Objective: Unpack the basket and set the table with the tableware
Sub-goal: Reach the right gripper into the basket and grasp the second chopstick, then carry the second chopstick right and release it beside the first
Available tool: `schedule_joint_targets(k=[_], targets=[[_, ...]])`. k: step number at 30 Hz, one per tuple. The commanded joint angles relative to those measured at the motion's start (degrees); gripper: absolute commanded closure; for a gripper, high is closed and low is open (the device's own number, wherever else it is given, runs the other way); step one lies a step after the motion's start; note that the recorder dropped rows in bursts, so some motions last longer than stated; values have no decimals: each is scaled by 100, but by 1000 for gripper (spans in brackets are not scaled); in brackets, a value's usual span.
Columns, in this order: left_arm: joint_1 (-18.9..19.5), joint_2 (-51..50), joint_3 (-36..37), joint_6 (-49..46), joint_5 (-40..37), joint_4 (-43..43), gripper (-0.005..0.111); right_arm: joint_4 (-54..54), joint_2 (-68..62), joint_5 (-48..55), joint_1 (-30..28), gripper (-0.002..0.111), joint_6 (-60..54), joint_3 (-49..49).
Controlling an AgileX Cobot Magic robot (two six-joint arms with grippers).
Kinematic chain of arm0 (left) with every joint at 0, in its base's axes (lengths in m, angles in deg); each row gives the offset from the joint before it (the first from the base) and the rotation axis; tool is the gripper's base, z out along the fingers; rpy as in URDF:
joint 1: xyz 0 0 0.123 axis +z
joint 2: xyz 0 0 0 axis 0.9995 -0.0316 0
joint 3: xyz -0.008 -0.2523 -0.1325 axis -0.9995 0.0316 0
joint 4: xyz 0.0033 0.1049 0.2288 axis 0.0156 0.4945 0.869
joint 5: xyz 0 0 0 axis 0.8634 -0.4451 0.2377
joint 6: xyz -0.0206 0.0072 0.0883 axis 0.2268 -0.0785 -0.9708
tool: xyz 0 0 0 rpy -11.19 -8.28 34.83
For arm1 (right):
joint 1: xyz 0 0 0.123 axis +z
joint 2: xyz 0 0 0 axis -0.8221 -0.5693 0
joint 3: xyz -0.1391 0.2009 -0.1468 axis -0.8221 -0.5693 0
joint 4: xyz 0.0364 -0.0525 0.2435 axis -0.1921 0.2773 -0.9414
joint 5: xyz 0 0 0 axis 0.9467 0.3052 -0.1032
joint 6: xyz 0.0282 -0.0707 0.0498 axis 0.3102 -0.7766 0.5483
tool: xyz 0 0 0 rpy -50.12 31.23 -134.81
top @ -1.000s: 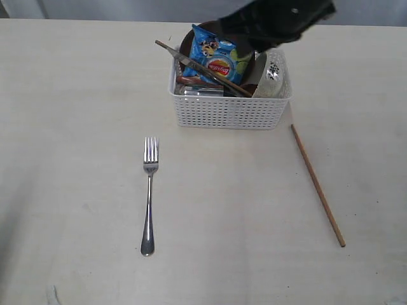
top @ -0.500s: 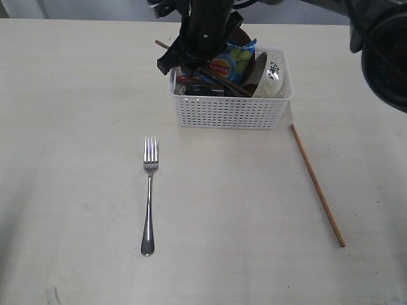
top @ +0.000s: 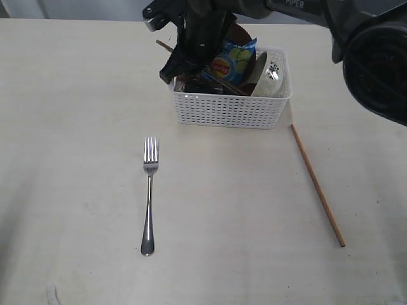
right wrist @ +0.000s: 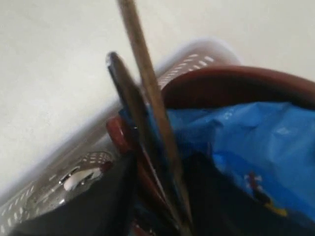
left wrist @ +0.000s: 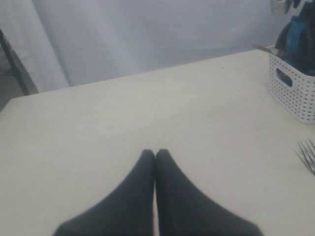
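The white basket (top: pixel 232 109) stands at the back of the table (top: pixel 76 127). In it are a wooden chopstick (top: pixel 219 77), a white bowl (top: pixel 272 71), a brown plate (top: pixel 240 33) and a blue chips bag (top: pixel 234 60). My right gripper (top: pixel 181 67) is down in the basket's left end. Up close, its dark fingers (right wrist: pixel 106 206) stand apart on either side of the chopstick (right wrist: pixel 147 98) and a dark knife (right wrist: pixel 125 93); it is blurred. A fork (top: pixel 149 194) and a second chopstick (top: pixel 318 184) lie on the table. My left gripper (left wrist: pixel 155 153) is shut and empty over bare table.
The right arm (top: pixel 318 9) crosses above the basket from the back right. The left wrist view shows the basket's end wall (left wrist: pixel 295 93) and the fork's tines (left wrist: pixel 307 153) off to one side. A shiny steel piece (right wrist: pixel 74 179) lies low in the basket.
The right arm has swung from above the basket's back down into its left end. The chips bag has stayed in place. Fork and loose chopstick have not moved.
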Motion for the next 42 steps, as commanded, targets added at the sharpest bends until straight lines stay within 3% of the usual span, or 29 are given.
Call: schedule_joint_targets(k=[1,3,33,42], targets=[[31,15,10,20,45,-66,107,110,-90,-31,44,103,-52,6],[31,15,10,20,45,-66,107,110,-90,-31,44,109,-27,6],[31,15,10,20,45,-66,107,-81,1786,215,180,109,104,6],[31,15,10,20,45,-66,107,292,2154,1681,120,109,249,-100]])
